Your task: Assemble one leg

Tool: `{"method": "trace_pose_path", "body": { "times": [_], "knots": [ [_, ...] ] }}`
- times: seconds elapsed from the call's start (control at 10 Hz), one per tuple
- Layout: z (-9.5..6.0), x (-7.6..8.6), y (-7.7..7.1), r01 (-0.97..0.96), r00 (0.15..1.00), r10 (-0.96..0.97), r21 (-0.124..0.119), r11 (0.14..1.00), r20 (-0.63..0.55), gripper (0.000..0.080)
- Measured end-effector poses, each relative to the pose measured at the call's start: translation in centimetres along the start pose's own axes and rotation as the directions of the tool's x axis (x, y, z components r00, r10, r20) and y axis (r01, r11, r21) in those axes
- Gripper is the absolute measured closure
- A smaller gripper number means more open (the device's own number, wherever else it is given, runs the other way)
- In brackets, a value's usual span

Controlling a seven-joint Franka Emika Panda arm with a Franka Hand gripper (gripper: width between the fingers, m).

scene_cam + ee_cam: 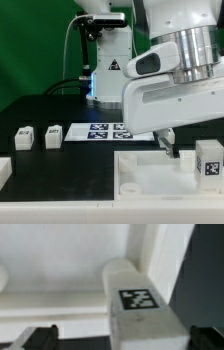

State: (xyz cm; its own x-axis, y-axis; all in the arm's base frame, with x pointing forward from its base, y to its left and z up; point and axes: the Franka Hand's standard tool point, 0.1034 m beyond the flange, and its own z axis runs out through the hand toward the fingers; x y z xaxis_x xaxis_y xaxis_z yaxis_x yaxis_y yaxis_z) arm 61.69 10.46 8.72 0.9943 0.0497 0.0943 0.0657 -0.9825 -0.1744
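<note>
A leg (137, 300), a white block with a black-and-white marker on its face, stands upright in the corner of the white base (60, 286) in the wrist view. My gripper (122, 333) is open and straddles this leg. One finger (40, 336) stands clear of it and the other is close beside it. In the exterior view the gripper (182, 148) hangs low over the right part of the base (140, 170), next to the marked leg (208, 160). Two more legs (25, 137) (52, 135) stand on the table at the exterior view's left.
The marker board (105, 128) lies behind the base. Another white part (4, 170) shows at the left edge of the exterior view. The arm's white body (170, 90) fills the upper right. A light and camera stand (105, 60) is at the back.
</note>
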Motion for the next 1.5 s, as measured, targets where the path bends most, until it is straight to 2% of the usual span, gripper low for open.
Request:
{"method": "trace_pose_path", "body": {
  "times": [0.2,0.3,0.7,0.8,0.9,1.0,1.3,1.5],
  "knots": [
    [0.1,1.1,-0.3,-0.007,0.996,0.006,0.021,1.0,0.087,0.0151],
    [0.3,2.0,-0.2,-0.006,0.999,0.006,0.019,1.0,0.047,0.0151],
    [0.6,2.0,0.0,-0.033,0.999,0.033,0.015,0.999,0.023,0.0177],
    [0.6,2.0,0.0,-0.033,0.999,0.033,0.015,0.999,0.023,0.0354],
    [0.6,2.0,-0.1,-0.08,0.997,0.079,0.015,0.997,0.024,0.0354],
    [0.6,2.0,0.1,-0.206,0.978,0.206,0.01,0.978,0.024,0.0509],
    [0.6,2.0,0.8,-0.487,0.873,0.487,-0.004,0.874,0.023,0.0509],
    [0.6,1.9,1.2,-0.742,0.67,0.742,-0.003,0.67,0.032,0.0509]
  ]
}}
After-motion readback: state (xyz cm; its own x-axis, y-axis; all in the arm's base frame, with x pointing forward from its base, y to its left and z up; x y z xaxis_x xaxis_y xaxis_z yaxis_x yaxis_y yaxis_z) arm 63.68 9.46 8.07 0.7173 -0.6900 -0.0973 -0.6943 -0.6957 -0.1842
